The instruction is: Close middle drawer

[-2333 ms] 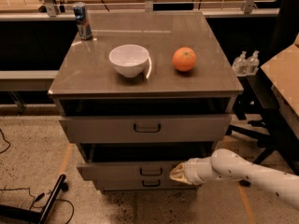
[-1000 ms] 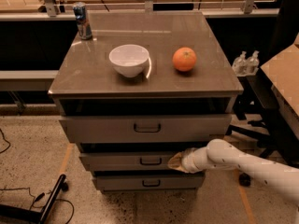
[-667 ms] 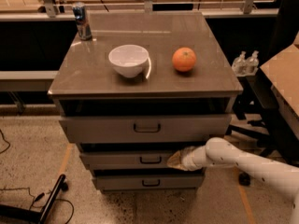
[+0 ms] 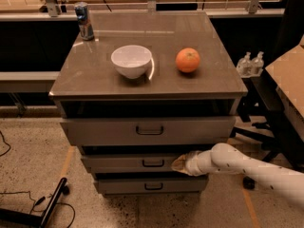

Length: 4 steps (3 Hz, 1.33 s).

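Observation:
The grey metal cabinet (image 4: 147,87) has three drawers. The middle drawer (image 4: 128,162) has a low flat front and a small dark loop handle (image 4: 153,163). Its front stands close in under the taller top drawer (image 4: 147,129), only a little forward of the lowest drawer (image 4: 152,185). My gripper (image 4: 179,164) comes in from the right on a white arm. Its tip rests against the middle drawer's front, just right of the handle.
On the cabinet top stand a white bowl (image 4: 131,61), an orange (image 4: 188,60) and a drink can (image 4: 85,20). A black chair (image 4: 278,56) and two small bottles (image 4: 251,63) are at the right. Cables and a dark bar (image 4: 47,208) lie on the floor at left.
The middle drawer slid from well pulled out back into the cabinet, with my gripper against its front. Over the last second it has barely moved.

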Motion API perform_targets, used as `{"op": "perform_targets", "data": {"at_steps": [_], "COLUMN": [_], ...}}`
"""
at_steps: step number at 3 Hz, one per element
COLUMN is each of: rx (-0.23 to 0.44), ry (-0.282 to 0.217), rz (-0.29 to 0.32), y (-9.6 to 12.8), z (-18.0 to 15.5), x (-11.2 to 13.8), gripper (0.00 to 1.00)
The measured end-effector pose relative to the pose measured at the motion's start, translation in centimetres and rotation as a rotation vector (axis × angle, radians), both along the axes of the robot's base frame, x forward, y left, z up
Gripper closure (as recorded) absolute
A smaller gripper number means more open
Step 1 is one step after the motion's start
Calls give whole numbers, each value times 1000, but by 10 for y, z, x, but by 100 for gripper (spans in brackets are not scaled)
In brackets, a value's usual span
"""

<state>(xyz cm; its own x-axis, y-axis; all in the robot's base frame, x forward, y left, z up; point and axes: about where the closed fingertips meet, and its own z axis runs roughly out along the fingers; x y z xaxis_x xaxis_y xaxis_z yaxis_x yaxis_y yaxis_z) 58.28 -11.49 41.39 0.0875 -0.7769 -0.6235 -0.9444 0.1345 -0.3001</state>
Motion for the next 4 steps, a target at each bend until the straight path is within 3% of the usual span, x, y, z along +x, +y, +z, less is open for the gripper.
{"op": "perform_targets", "data": {"at_steps": [2, 3, 4], "rx": [-46, -60, -59], "ry": [23, 18, 20], "rz": [-24, -21, -19], "y": [-22, -33, -31], "z": [-15, -6, -7], "x": [-26, -43, -43], "gripper": [100, 100, 82]}}
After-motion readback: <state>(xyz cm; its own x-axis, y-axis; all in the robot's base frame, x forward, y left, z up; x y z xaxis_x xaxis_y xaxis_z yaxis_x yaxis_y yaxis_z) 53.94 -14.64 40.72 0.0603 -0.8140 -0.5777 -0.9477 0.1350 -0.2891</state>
